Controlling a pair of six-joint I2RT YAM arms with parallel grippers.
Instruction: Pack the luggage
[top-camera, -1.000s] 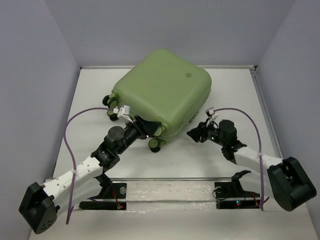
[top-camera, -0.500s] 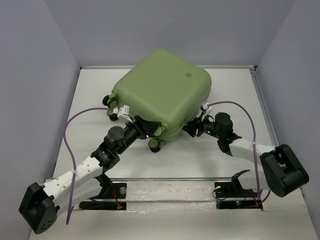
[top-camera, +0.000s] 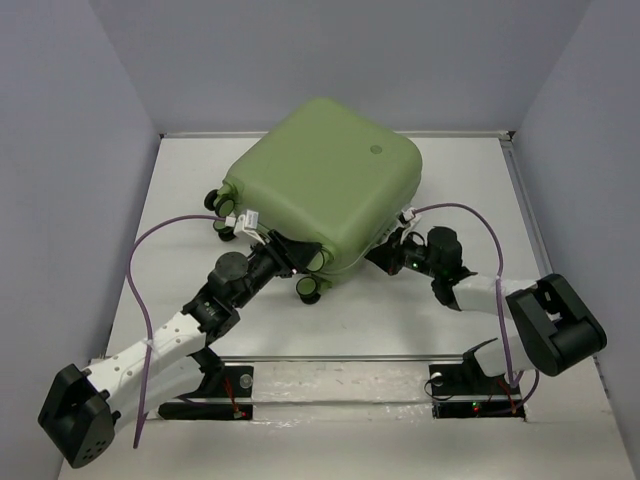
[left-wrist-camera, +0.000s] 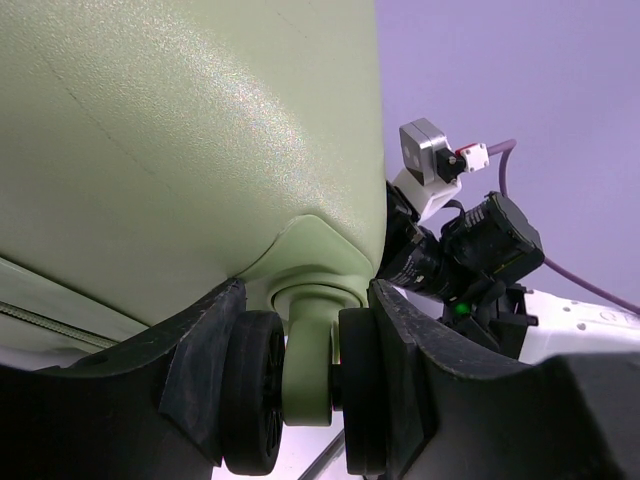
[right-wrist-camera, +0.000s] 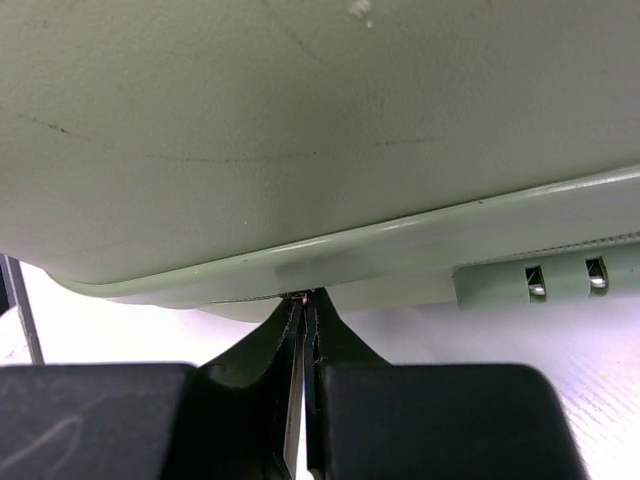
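Note:
The luggage (top-camera: 320, 190), pale sage-green, lies shut and flat on the table, wheels toward the arms. My left gripper (top-camera: 303, 262) is shut on its near caster wheel; in the left wrist view the two fingers (left-wrist-camera: 205, 370) clamp the black twin wheel (left-wrist-camera: 250, 390) from both sides under the shell (left-wrist-camera: 180, 130). My right gripper (top-camera: 385, 252) is pressed to the case's near right edge. In the right wrist view its tips (right-wrist-camera: 305, 300) are closed at the zipper seam (right-wrist-camera: 240, 297) under the shell (right-wrist-camera: 300, 120), pinching a tiny zipper pull.
Another wheel (top-camera: 312, 290) sits free just below the held one; two more (top-camera: 225, 212) are at the case's left corner. A pale slotted block (right-wrist-camera: 545, 280) sits on the case's edge right of my right tips. Pale grey walls (top-camera: 520, 200) border the table.
My right arm has shifted slightly left and in, closing its gripper at the case's seam. The left arm and the luggage have not moved.

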